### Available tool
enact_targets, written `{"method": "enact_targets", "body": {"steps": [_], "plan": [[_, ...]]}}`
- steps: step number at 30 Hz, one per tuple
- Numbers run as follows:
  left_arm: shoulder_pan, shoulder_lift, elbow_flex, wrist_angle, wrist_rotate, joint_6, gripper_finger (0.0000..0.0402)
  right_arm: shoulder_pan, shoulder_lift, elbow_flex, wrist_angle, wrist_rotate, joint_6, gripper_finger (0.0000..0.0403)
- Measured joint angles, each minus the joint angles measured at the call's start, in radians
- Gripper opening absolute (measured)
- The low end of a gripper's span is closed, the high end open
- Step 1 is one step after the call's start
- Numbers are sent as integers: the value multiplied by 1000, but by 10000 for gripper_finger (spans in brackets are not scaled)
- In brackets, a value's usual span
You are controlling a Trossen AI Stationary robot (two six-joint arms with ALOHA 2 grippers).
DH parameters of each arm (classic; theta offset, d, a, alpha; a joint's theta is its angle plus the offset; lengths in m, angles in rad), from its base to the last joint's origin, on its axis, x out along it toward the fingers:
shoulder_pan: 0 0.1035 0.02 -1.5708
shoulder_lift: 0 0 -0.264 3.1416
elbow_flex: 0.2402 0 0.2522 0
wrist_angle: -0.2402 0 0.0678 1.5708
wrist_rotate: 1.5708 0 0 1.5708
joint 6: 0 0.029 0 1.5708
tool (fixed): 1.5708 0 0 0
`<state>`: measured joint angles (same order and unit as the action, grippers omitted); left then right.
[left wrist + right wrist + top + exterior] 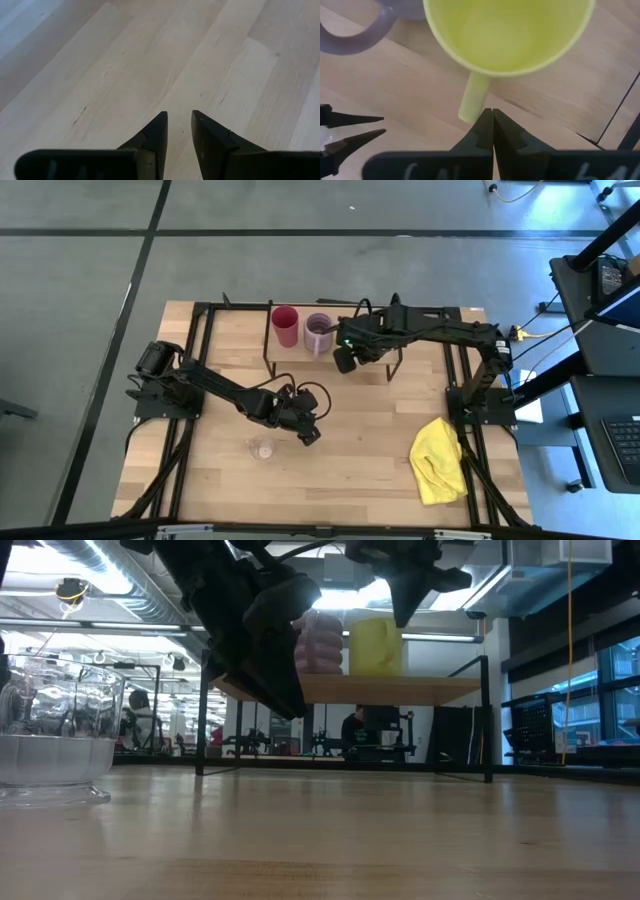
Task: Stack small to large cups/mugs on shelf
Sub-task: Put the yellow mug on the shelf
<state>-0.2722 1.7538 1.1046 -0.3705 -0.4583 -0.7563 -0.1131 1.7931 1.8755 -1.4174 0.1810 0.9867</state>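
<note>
So the right claw (pixel 492 117) is pinched shut with nothing in it, right by the yellow-green mug (pixel 507 32) on the shelf (pixel 400 688), next to the lilac mug (pixel 318 332). Mug looks light, stiff, kinda slick; I'd grab the handle or rim. Left claw (pixel 179 131) hangs slightly open over the table (pixel 370 430) near the clear glass (pixel 263 448).

Mugs (pixel 345 645) on shelf (pixel 400 689); glass (pixel 55 730) nearby

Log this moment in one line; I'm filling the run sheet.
right gripper: shut, empty, by yellow-green mug handle on shelf | left gripper: open, over table
</note>
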Motion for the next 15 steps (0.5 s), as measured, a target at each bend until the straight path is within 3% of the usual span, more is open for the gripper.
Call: {"method": "enact_targets", "body": {"steps": [15], "plan": [[1,0,0,-4,0,3,81,5,0,0,71,-17,-19,0]]}}
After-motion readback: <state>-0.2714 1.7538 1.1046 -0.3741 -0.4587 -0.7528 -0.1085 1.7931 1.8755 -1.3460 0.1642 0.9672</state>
